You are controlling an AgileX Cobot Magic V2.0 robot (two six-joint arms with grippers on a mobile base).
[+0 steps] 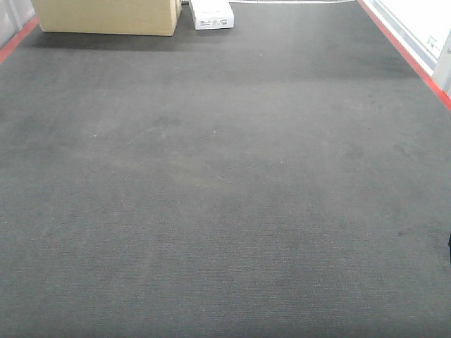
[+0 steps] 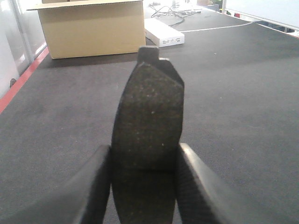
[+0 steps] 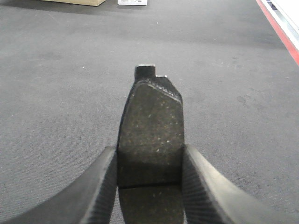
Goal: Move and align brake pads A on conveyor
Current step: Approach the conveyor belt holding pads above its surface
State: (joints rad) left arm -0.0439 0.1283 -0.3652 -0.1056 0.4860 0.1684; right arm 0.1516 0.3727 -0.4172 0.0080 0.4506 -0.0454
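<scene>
In the left wrist view a dark grey brake pad [image 2: 148,121] stands lengthwise between the fingers, and my left gripper [image 2: 145,161] is shut on its two long edges, above the charcoal conveyor [image 2: 233,93]. The right wrist view shows much the same: a second brake pad [image 3: 152,126] with a thin cross groove, clamped by my right gripper [image 3: 149,161] over the conveyor [image 3: 60,84]. In the front view the conveyor [image 1: 225,183] lies bare; neither gripper nor any pad shows there.
A cardboard box [image 1: 106,15] and a flat white box [image 1: 211,14] sit at the belt's far end; the same cardboard box [image 2: 91,28] and white box [image 2: 163,35] show ahead of the left gripper. Red edge strips [image 1: 405,49] run along both sides.
</scene>
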